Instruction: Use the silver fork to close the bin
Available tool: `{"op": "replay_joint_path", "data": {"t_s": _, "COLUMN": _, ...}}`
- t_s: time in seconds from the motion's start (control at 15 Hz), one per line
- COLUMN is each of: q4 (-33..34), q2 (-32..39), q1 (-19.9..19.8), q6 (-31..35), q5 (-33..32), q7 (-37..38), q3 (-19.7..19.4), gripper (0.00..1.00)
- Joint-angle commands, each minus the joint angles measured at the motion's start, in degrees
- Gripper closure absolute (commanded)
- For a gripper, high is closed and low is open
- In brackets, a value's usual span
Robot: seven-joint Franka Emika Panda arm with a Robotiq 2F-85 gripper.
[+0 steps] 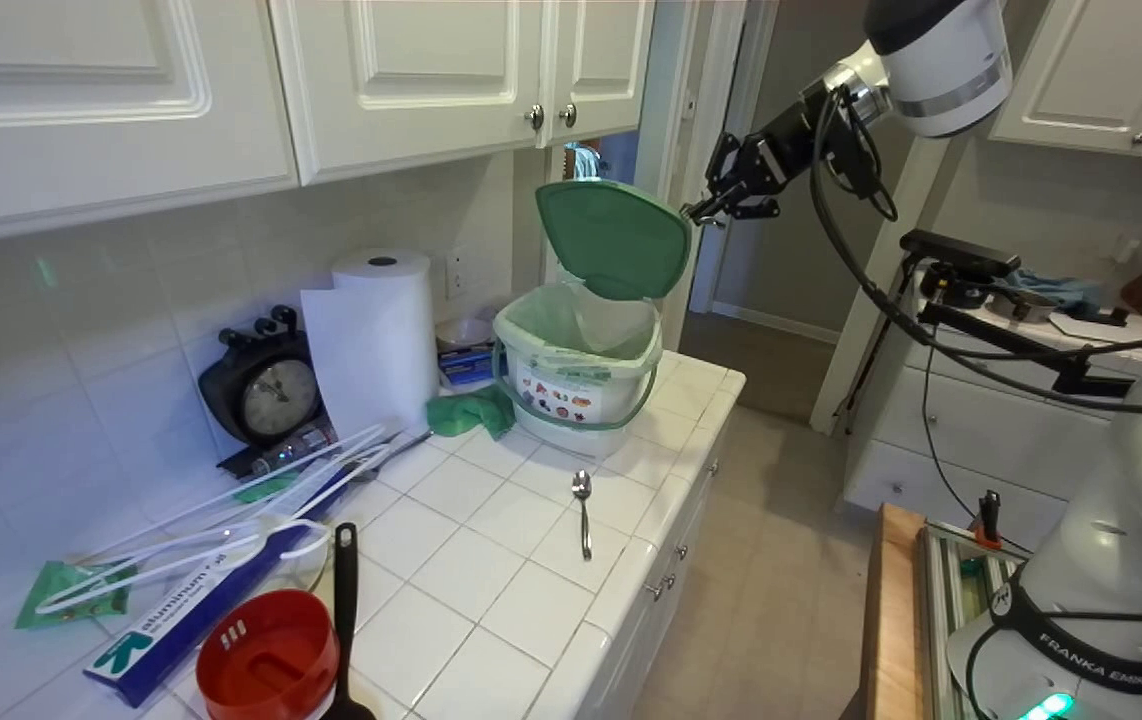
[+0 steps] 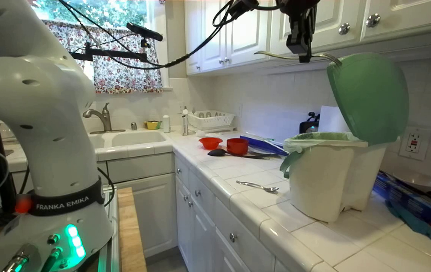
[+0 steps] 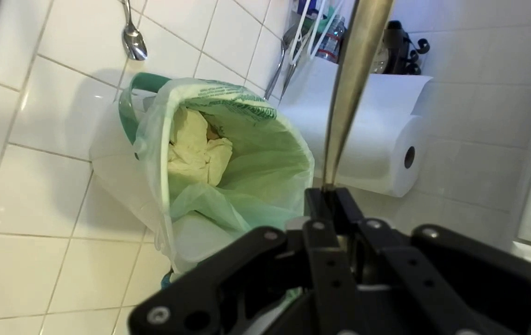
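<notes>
The bin point(image 1: 571, 425) stands on the tiled counter with its green lid point(image 1: 621, 240) raised open; both also show in an exterior view, bin point(image 2: 321, 181) and lid point(image 2: 370, 98). My gripper point(image 2: 304, 58) is shut on the silver fork point(image 2: 327, 56), held roughly level beside the lid's upper edge. The fork's curved end is at the lid edge; whether it touches, I cannot tell. In the wrist view the fork shaft point(image 3: 354, 83) sticks out of the fingertips point(image 3: 328, 190), and the bin's lined opening point(image 3: 247, 149) shows below, with crumpled paper inside. The lid is mostly hidden there.
A spoon point(image 1: 582, 500) lies in front of the bin. A paper towel roll point(image 1: 386, 320), a black clock point(image 1: 266, 385), white hangers point(image 1: 231, 520), a foil box point(image 1: 201, 590) and a red cup point(image 1: 269, 650) stand along the wall. Upper cabinets point(image 1: 411, 70) overhang the counter.
</notes>
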Motion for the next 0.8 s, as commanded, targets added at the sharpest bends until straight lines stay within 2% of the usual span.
{"op": "replay_joint_path", "data": {"t_s": 0.0, "q4": 2.70, "q2": 2.30, "q1": -0.42, "q6": -3.53, "q5": 0.91, "q7": -1.94, "q3": -0.11, "gripper": 0.96}}
{"op": "replay_joint_path", "data": {"t_s": 0.4, "q4": 4.94, "q2": 5.26, "q1": -0.44, "q6": -7.50, "q5": 1.29, "q7": -2.63, "q3": -0.33, "gripper": 0.96}}
{"op": "replay_joint_path", "data": {"t_s": 0.73, "q4": 6.00, "q2": 7.73, "q1": -0.73, "q6": -9.68, "q5": -1.16, "q7": -0.85, "q3": 1.69, "gripper": 0.96}}
